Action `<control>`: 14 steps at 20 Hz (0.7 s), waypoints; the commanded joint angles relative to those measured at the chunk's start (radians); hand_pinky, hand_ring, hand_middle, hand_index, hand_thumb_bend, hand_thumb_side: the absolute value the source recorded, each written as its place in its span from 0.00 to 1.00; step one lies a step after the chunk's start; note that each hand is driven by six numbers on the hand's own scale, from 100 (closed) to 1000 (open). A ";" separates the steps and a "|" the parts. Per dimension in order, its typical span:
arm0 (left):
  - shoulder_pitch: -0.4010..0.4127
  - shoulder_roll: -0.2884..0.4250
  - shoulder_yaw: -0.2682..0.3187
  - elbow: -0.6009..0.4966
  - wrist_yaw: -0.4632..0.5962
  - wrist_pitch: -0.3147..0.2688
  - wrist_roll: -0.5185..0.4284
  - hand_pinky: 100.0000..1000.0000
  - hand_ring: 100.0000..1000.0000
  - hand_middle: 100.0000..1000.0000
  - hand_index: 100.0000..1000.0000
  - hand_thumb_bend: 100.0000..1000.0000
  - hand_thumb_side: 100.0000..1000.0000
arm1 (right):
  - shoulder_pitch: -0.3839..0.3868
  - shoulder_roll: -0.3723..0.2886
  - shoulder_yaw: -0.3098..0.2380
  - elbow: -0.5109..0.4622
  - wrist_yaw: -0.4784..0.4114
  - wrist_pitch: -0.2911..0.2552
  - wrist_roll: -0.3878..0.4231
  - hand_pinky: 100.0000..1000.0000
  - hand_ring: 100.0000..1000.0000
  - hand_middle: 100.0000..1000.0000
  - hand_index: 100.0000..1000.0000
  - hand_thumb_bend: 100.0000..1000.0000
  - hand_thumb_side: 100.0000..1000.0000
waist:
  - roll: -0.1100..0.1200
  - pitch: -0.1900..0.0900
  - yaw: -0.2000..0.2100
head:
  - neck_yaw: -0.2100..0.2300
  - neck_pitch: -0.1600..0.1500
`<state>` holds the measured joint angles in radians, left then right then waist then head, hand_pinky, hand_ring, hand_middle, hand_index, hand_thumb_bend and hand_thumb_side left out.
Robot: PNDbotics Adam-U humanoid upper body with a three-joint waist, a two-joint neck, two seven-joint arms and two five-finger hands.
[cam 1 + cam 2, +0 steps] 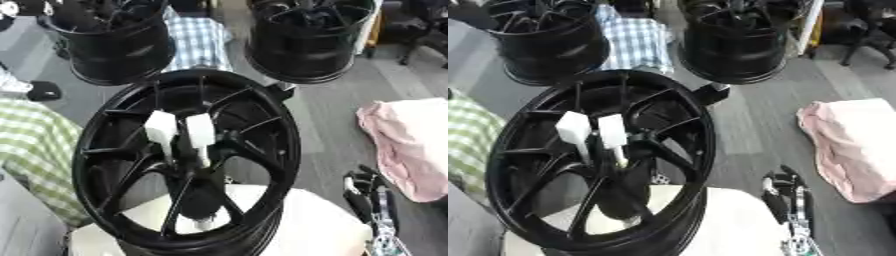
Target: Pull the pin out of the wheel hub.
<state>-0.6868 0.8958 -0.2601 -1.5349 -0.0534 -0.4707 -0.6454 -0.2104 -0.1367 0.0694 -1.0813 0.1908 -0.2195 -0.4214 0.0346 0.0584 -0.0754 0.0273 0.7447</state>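
Your black wheel hub [254,130] lies flat with its spoked face up at the front of the white table [315,225], and two white pins [162,127] stick up side by side from its center, among the spokes. Your right hand [363,197] shows low at the right edge, beside the table; its fingers are apart. A pink cloth [407,145] lies on the floor further right.

A white table [315,225] carries the black wheel hub [188,160] lying flat, while the grey floor [328,107] behind holds two more black wheels [114,42], checked cloths [35,155] and a pink cloth [407,145]
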 commanded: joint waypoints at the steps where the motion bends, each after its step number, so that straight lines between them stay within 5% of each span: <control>1: -0.046 -0.018 -0.070 0.071 -0.047 -0.218 -0.215 0.83 0.82 0.81 0.88 0.52 0.53 | -0.008 -0.009 0.000 -0.009 0.005 -0.001 0.001 0.73 0.65 0.65 0.84 0.00 0.42 | 0.000 -0.016 0.005 | -0.007 -0.008; 8: -0.126 -0.103 -0.251 0.253 -0.117 -0.330 -0.261 0.84 0.83 0.84 0.90 0.55 0.51 | -0.001 -0.009 -0.008 -0.009 0.001 0.001 -0.007 0.73 0.65 0.65 0.84 0.00 0.42 | -0.005 -0.022 0.024 | -0.025 -0.002; 14: -0.161 -0.158 -0.261 0.368 -0.099 -0.420 -0.262 0.85 0.85 0.87 0.92 0.57 0.51 | 0.001 -0.008 -0.010 -0.010 0.000 0.002 -0.010 0.73 0.65 0.65 0.84 0.00 0.42 | -0.008 -0.024 0.028 | -0.029 -0.001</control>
<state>-0.8225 0.7272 -0.5309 -1.1789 -0.1612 -0.5394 -0.5767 -0.2014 -0.1365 0.0663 -1.0811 0.1907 -0.2158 -0.4275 0.0280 0.0505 -0.0485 0.0012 0.7456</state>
